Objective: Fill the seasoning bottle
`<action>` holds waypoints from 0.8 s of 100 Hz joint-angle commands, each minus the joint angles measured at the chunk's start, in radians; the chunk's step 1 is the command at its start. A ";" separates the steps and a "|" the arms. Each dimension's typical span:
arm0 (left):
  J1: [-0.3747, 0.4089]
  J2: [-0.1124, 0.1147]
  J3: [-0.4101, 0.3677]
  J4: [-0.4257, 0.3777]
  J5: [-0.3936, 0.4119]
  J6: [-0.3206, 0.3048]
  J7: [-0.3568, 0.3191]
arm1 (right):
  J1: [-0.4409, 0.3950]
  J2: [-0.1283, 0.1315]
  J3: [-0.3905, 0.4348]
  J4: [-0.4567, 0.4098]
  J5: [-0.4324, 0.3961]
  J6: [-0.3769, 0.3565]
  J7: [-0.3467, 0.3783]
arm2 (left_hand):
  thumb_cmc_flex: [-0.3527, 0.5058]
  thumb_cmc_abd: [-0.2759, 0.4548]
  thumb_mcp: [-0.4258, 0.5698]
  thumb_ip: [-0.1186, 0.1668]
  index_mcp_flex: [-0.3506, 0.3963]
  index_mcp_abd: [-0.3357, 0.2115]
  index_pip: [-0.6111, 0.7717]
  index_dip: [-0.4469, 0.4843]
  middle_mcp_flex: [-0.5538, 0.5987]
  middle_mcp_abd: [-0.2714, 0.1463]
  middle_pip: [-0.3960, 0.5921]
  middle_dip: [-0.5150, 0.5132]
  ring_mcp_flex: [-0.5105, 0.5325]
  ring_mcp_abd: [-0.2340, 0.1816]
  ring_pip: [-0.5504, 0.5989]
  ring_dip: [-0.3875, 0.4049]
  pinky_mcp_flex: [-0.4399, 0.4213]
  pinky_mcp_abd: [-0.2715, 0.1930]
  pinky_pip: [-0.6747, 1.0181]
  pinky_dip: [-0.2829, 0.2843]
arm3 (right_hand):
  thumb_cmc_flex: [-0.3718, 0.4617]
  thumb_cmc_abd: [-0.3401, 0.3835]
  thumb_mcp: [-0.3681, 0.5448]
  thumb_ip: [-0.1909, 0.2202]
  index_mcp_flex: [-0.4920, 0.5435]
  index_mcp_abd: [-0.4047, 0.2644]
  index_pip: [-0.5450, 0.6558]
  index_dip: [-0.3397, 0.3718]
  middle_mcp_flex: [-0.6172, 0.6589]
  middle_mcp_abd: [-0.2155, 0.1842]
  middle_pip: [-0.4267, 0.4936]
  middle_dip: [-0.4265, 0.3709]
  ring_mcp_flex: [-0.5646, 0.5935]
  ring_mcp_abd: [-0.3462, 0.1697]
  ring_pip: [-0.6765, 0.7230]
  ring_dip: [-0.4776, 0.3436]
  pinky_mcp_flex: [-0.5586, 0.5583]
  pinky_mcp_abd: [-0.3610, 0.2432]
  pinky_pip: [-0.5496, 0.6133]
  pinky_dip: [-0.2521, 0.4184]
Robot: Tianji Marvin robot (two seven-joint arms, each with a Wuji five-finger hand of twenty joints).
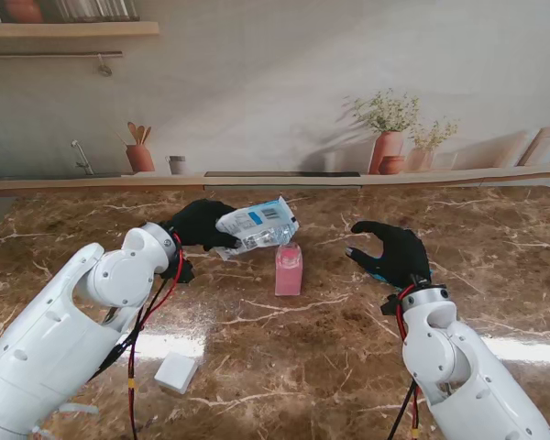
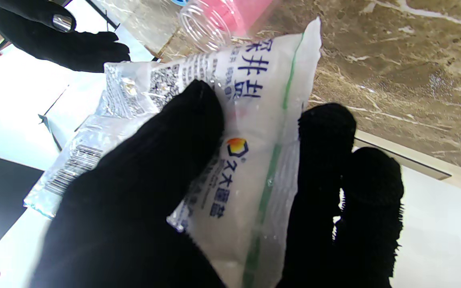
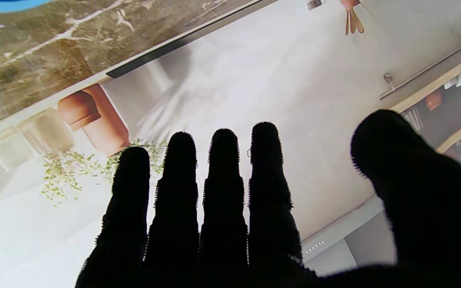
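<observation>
A pink seasoning bottle (image 1: 289,269) stands upright near the table's middle, its clear open mouth (image 2: 208,22) showing in the left wrist view. My left hand (image 1: 200,225) is shut on a white salt bag (image 1: 257,225), tilted with its corner over the bottle's mouth. The left wrist view shows that salt bag (image 2: 250,132) pinched between thumb and fingers. My right hand (image 1: 394,253) hovers open to the right of the bottle, fingers (image 3: 222,192) curved and holding nothing.
A small white box (image 1: 177,372) lies near me on the left. A blue object (image 3: 6,3) lies under the right hand, barely visible. A ledge with vases (image 1: 388,151) and a utensil pot (image 1: 139,156) runs along the far edge.
</observation>
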 commanded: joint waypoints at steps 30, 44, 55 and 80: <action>-0.068 0.004 0.065 0.087 0.119 -0.077 0.038 | -0.015 -0.002 -0.001 0.062 0.014 0.011 -0.002 | 0.153 0.147 0.225 0.085 0.180 -0.144 0.279 0.119 0.108 -0.116 0.137 0.042 0.033 -0.021 0.027 0.013 0.001 -0.008 0.029 0.027 | -0.045 0.017 0.012 0.042 -0.032 0.002 -0.007 -0.013 -0.015 0.010 0.002 -0.024 -0.023 -0.011 0.000 -0.030 -0.009 -0.021 -0.019 -0.023; -0.084 0.001 0.089 0.106 0.181 -0.089 0.076 | -0.012 -0.004 -0.003 0.078 0.026 0.005 -0.006 | 0.148 0.146 0.226 0.085 0.182 -0.149 0.282 0.116 0.111 -0.119 0.139 0.038 0.039 -0.026 0.029 0.013 0.009 -0.012 0.033 0.027 | -0.043 0.015 0.020 0.040 -0.028 0.002 -0.004 -0.013 -0.014 0.012 0.007 -0.023 -0.029 -0.007 0.003 -0.028 -0.013 -0.016 -0.013 -0.016; -0.097 0.002 0.101 0.107 0.222 -0.098 0.089 | -0.010 -0.004 -0.006 0.086 0.029 0.001 -0.006 | 0.146 0.146 0.227 0.085 0.183 -0.151 0.283 0.115 0.113 -0.120 0.141 0.036 0.041 -0.027 0.030 0.012 0.012 -0.013 0.035 0.027 | -0.044 0.015 0.023 0.038 -0.027 0.001 -0.002 -0.014 -0.016 0.012 0.008 -0.022 -0.034 -0.007 0.004 -0.027 -0.015 -0.015 -0.010 -0.012; -0.136 0.011 0.128 0.091 0.286 -0.112 0.063 | -0.009 -0.008 -0.007 0.094 0.039 -0.005 -0.016 | 0.145 0.146 0.228 0.084 0.181 -0.150 0.283 0.110 0.112 -0.119 0.142 0.032 0.043 -0.029 0.031 0.012 0.013 -0.016 0.037 0.026 | -0.043 0.014 0.028 0.036 -0.026 0.001 0.000 -0.015 -0.012 0.010 0.012 -0.020 -0.035 -0.009 0.007 -0.026 -0.012 -0.014 -0.008 -0.005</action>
